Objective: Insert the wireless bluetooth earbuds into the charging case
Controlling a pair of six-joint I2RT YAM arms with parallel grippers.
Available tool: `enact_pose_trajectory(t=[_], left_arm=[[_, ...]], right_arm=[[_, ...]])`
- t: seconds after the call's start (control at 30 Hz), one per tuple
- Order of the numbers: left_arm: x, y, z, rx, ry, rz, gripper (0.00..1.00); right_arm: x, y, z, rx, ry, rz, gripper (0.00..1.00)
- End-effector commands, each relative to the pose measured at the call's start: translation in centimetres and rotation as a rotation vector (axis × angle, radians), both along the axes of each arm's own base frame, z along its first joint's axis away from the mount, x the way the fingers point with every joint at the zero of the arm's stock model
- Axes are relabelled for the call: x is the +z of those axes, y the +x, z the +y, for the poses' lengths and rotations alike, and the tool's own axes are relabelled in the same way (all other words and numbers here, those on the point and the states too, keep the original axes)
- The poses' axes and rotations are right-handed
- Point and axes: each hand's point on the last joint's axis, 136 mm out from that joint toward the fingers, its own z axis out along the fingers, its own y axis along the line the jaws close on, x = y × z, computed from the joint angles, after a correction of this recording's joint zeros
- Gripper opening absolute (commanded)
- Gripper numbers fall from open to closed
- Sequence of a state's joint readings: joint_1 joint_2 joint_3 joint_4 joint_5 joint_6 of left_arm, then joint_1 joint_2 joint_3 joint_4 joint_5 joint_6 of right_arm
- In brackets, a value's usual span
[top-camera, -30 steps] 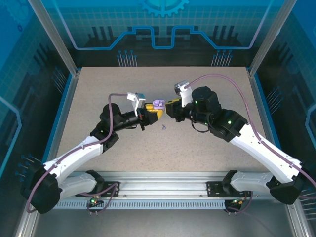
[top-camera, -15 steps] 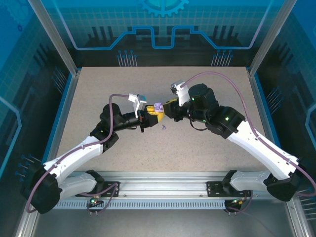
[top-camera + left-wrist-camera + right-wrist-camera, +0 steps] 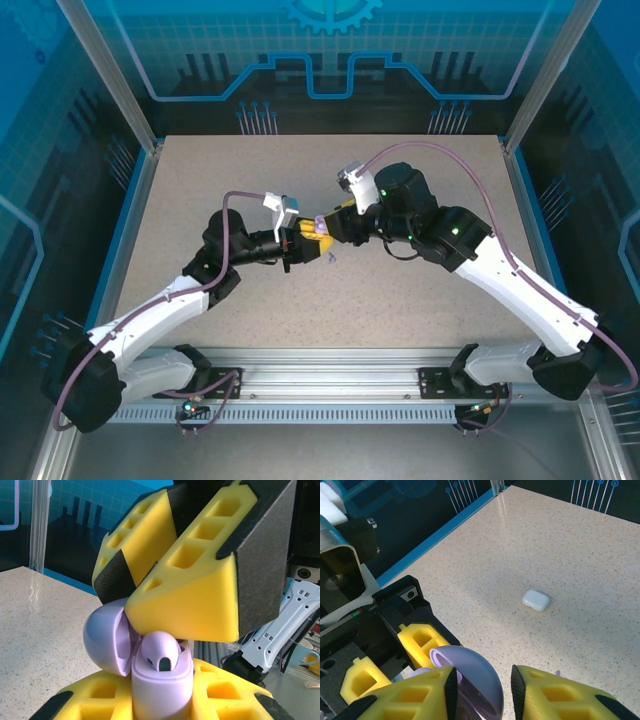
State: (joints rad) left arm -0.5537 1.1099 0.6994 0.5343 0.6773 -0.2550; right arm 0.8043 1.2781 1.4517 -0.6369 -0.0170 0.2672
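Wide speckled surface (image 3: 420, 300) here, boxed in by a blue rim (image 3: 133, 225) down the sides and frame posts at the corners. There's plenty of bare room all round: the far half is open, both flanks are open, and so is the near strip ahead of the bases. All the action sits bunched at the middle.

The left arm (image 3: 160, 310) stretches from the near left and the right arm (image 3: 520, 290) from the near right. The two meet nose to nose, well away from every edge.

The left tool (image 3: 303, 243) is clamped tight on the charging case (image 3: 162, 685), its lavender body upright between the yellow fingers and its lid (image 3: 105, 637) hinged back. The right tool (image 3: 335, 222) hangs above it, fingers parted, gripping nothing. On its own wrist camera the domed lid shows in the gap between them. From the left wrist, one yellow fingertip sits just over the case mouth.

And there it is: one lavender earbud (image 3: 159, 652) seated in the case. Out on the bare surface a small whitish piece (image 3: 536, 600) lies alone, well apart from both tools. A tiny lavender speck (image 3: 331, 258) lies just to the near side of the case.
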Motion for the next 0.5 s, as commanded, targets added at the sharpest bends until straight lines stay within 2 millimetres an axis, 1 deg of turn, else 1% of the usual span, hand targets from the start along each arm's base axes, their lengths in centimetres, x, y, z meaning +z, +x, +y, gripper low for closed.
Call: enact_pose_trajectory(t=[0.0, 0.03, 0.07, 0.13, 0.2, 0.27, 0.37, 0.47], left_arm=[[2.6, -0.7, -0.4, -0.043, -0.037, -0.075, 0.14], [2.6, -0.5, -0.3, -0.03, -0.036, -0.073, 0.13], [2.4, -0.2, -0.2, -0.011, -0.032, -0.066, 0.14], [1.9, 0.5, 0.0, 0.031, -0.018, -0.046, 0.14], [1.2, 1.3, 0.2, 0.076, 0.004, -0.02, 0.13], [0.5, 1.8, 0.6, 0.113, 0.018, 0.001, 0.14], [-0.5, 2.4, 1.6, 0.162, 0.027, 0.03, 0.14], [-1.5, 2.8, 2.9, 0.201, 0.033, 0.068, 0.13]], right_arm=[[-0.1, -0.7, 0.5, 0.04, -0.048, -0.001, 0.37], [0.0, -0.6, 0.3, 0.027, -0.051, -0.011, 0.39], [0.1, -0.4, 0.0, 0.007, -0.053, -0.019, 0.43], [0.4, 0.0, -0.7, -0.043, -0.052, -0.039, 0.44], [0.7, 0.6, -1.8, -0.111, -0.054, -0.061, 0.46], [0.7, 1.2, -3.2, -0.192, -0.063, -0.076, 0.51], [-0.2, 2.2, -5.8, -0.312, -0.085, -0.061, 0.53], [-2.1, 3.0, -7.9, -0.391, -0.105, -0.001, 0.54]])
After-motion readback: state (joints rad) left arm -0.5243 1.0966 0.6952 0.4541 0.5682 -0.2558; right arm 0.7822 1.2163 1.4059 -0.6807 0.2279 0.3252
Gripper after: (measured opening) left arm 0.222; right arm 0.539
